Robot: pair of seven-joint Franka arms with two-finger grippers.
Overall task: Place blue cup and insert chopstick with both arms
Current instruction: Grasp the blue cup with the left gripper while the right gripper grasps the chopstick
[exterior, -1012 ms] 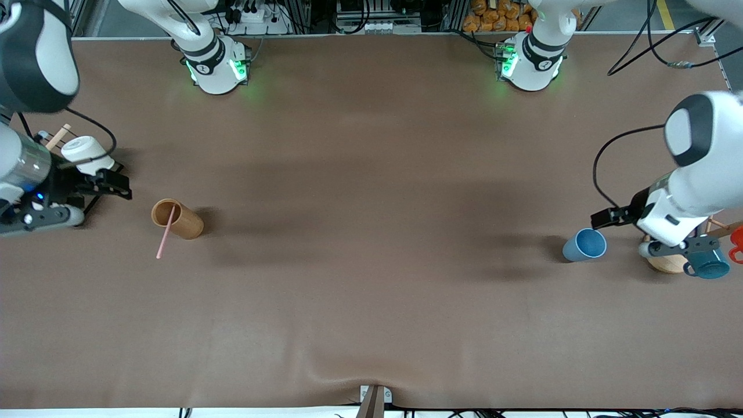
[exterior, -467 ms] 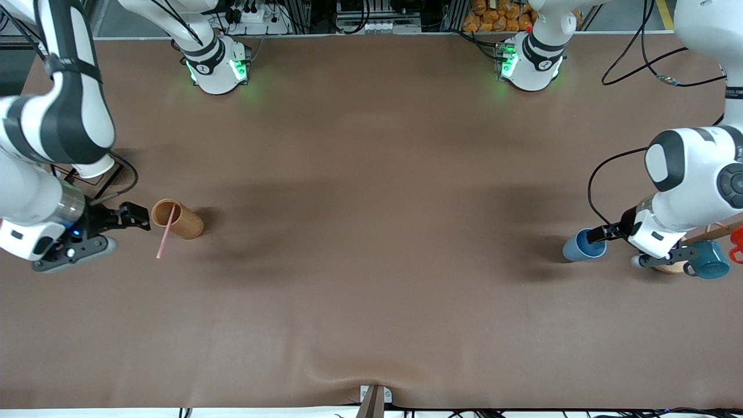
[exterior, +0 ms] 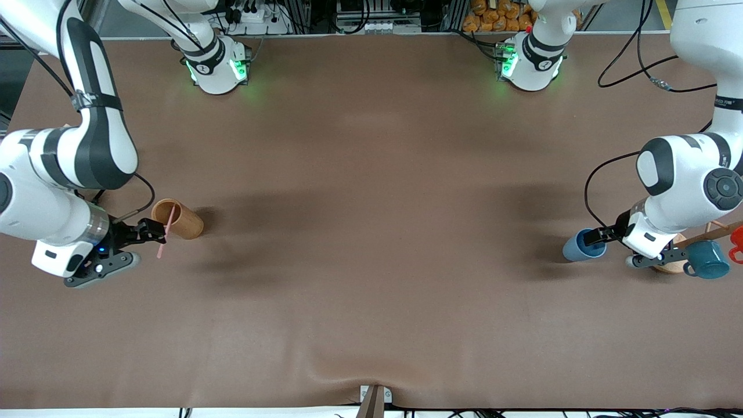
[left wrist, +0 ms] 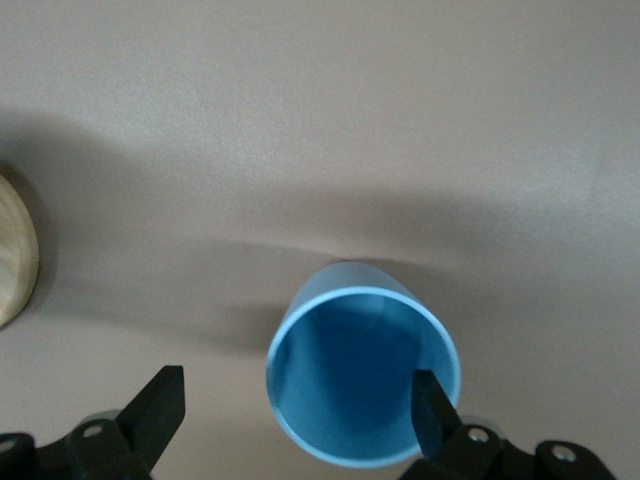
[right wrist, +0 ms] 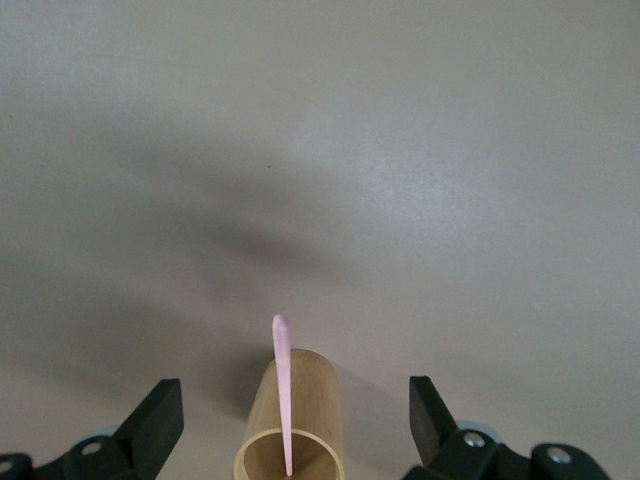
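**Both pincers lined up for their grabs**

The blue cup [exterior: 583, 245] stands upright on the counter [exterior: 371, 232], its rim between my left pincer's [left wrist: 296, 410] spread fingers, one finger dipping inside the mouth so I can pinch the wall. The chopstick [exterior: 165, 233] leans out of the wooden cup [exterior: 177, 219], centred between my right pincer's [right wrist: 290, 415] wide-apart, empty fingers, ready to close on the shaft.
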